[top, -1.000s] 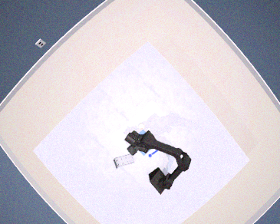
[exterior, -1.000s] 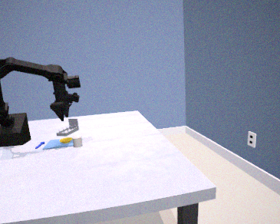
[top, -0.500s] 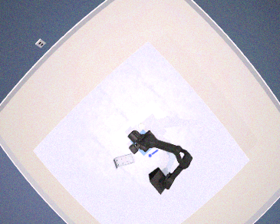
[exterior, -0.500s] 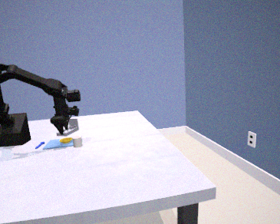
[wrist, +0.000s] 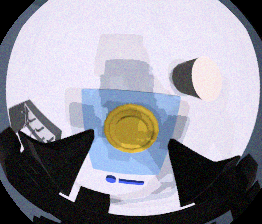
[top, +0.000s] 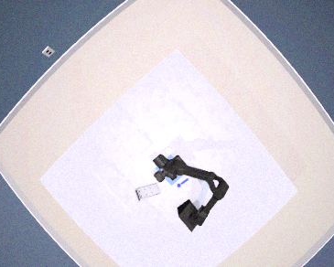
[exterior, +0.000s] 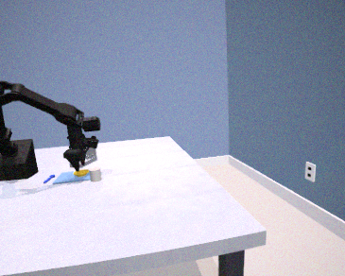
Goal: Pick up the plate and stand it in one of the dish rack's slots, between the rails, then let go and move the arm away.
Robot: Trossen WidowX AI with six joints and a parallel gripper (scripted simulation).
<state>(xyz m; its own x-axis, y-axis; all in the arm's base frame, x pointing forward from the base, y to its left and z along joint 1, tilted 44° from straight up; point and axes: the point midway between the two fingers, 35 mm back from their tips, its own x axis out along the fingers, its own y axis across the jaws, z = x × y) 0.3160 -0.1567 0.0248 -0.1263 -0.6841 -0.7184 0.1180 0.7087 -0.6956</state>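
A yellow round plate (exterior: 84, 174) (wrist: 131, 128) lies flat on a blue cloth; in the top view the arm hides it. My gripper (exterior: 77, 168) (wrist: 131, 139) is open and points down just above the plate. In the wrist view its fingertips stand to either side of the plate, with a gap at each side. Whether the tips are level with the rim cannot be told. The grey dish rack (top: 138, 195) (exterior: 91, 156) (wrist: 18, 117) stands to the left in the wrist view, with an upright end wall and thin rails. The arm partly hides it in the exterior view, and no plate shows in it.
The blue cloth (top: 174, 178) (exterior: 61, 179) (wrist: 94, 150) lies under the plate. A pale cup (exterior: 95, 175) (wrist: 207, 78) stands beyond the cloth, at the upper right in the wrist view. A blue utensil (top: 184, 182) (exterior: 48, 179) (wrist: 131, 181) lies near the cloth, on the arm's base side.
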